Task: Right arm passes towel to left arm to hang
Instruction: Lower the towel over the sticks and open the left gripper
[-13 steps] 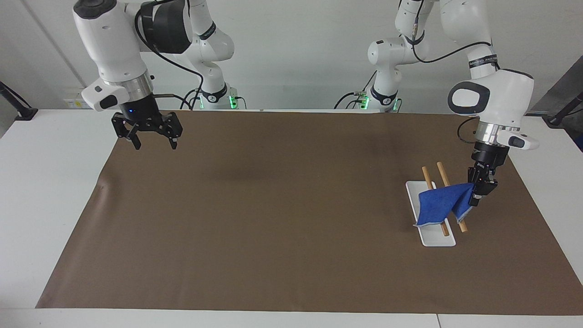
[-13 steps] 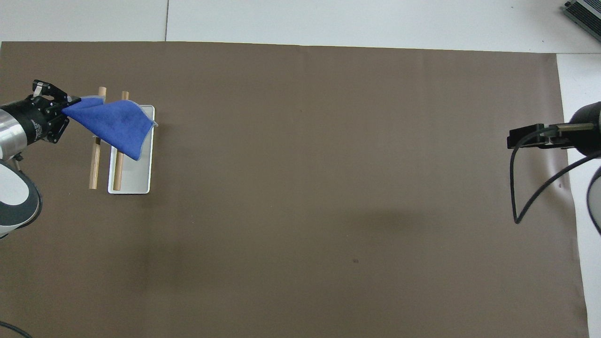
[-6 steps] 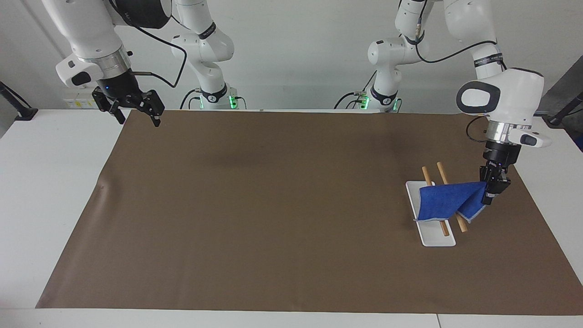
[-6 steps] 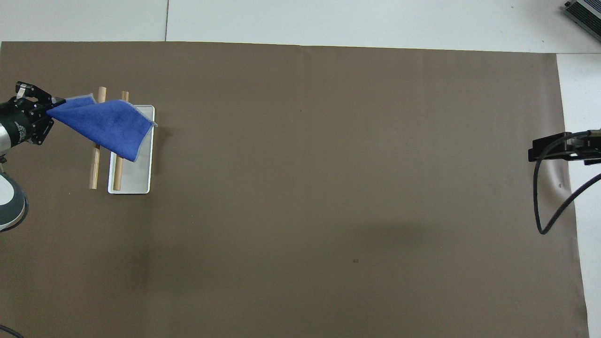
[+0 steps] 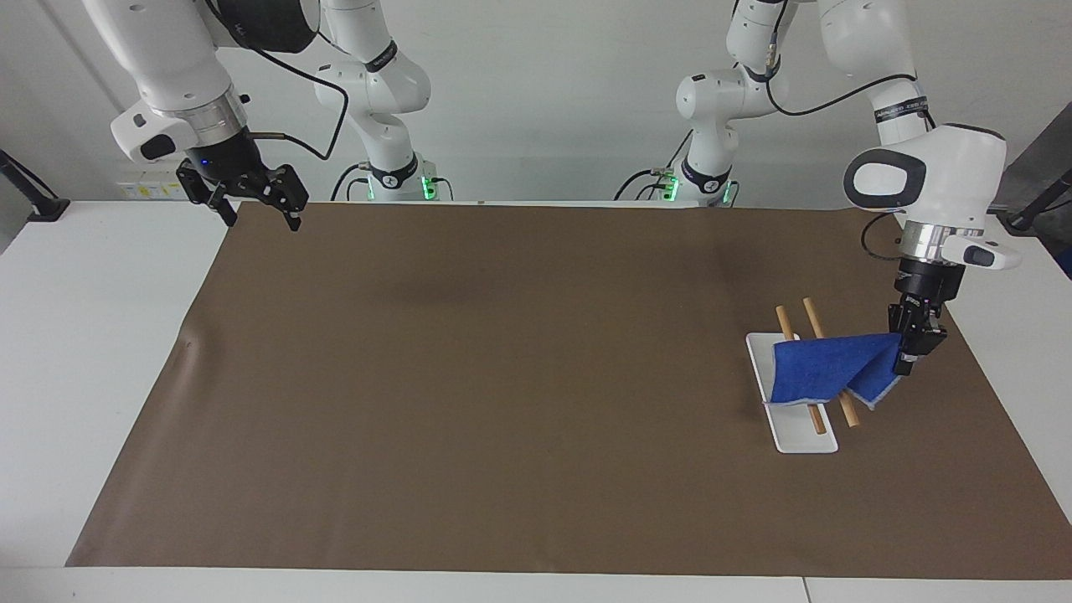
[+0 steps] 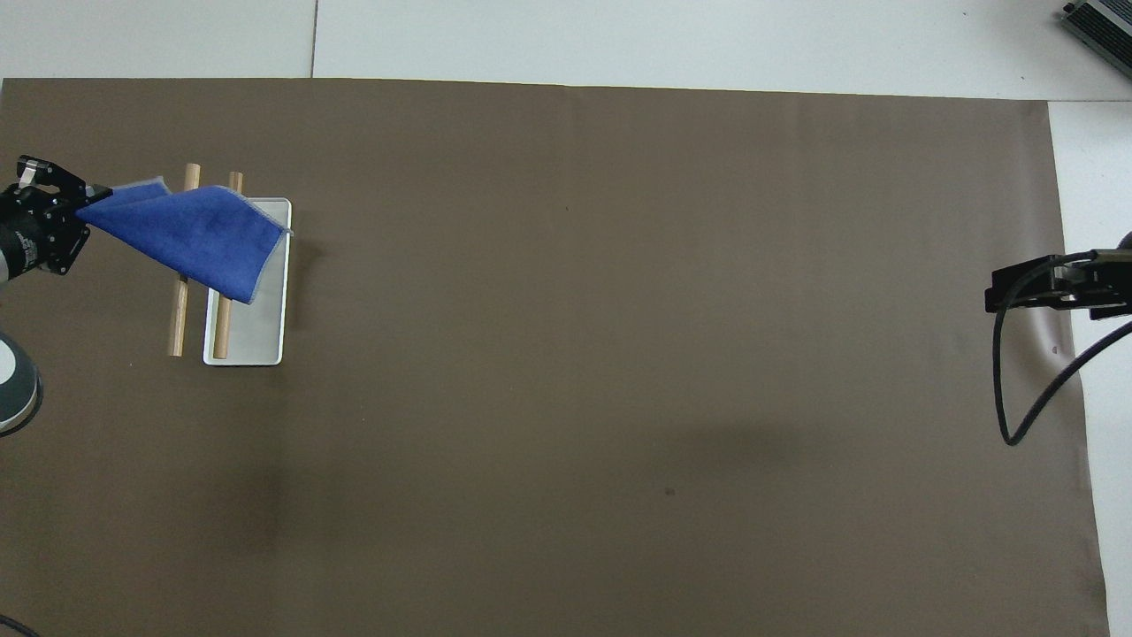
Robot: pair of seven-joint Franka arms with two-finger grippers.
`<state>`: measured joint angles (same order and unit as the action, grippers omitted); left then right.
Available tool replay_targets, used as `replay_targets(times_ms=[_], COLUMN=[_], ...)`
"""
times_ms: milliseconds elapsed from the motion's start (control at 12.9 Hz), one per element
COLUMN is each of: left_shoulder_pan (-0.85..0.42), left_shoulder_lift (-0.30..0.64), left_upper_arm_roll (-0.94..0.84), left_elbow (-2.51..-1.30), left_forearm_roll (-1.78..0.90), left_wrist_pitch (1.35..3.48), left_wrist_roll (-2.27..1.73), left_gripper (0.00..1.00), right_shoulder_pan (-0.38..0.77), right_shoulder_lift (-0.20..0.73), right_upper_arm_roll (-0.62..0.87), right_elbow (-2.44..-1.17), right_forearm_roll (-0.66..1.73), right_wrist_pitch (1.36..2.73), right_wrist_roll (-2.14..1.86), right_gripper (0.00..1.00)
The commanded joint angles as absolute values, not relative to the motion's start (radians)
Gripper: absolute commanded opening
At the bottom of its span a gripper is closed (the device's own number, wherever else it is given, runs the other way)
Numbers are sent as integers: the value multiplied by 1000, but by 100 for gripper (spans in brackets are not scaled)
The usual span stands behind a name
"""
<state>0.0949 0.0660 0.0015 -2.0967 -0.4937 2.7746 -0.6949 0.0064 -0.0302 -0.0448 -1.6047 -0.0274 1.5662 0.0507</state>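
While your left gripper (image 5: 909, 356) pinches the towel (image 5: 825, 375) draped over the rods (image 5: 816, 360) at right of the facing view, watch: pulling on could drag it off. Right gripper (image 5: 255, 205) waits open, upper left.

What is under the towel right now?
The towel, pinched at one corner by the left gripper, drapes over two wooden rods above a white tray. The rods' ends and most of the tray show; their covered middles and any contact there cannot be seen.
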Motion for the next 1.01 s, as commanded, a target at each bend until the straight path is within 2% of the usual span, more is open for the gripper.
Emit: replay_targets(times_ms=[0,310,930], left_shoulder_pan=[95,97,97], left_shoulder_lift=[67,69,51], left_upper_arm_roll=[3,5,3], left_elbow=[-2106,-2108,-2210], left_forearm_roll=[-508,-509,-508], left_wrist_pitch=[2825,2842,2852], left_wrist_roll=[-620,-539,-502], left_gripper=[0,0,0], right_shoulder_pan=[0,0,-2], right_shoulder_lift=[-35,-40,-44], right_upper_arm_roll=[-32,-15,-17], right_elbow=[-1597,-1601,-1611], right_forearm_roll=[-31,-31,-31], right_wrist_pitch=[1545,1543,1532], right_wrist_roll=[71,71,69], right_gripper=[100,100,100])
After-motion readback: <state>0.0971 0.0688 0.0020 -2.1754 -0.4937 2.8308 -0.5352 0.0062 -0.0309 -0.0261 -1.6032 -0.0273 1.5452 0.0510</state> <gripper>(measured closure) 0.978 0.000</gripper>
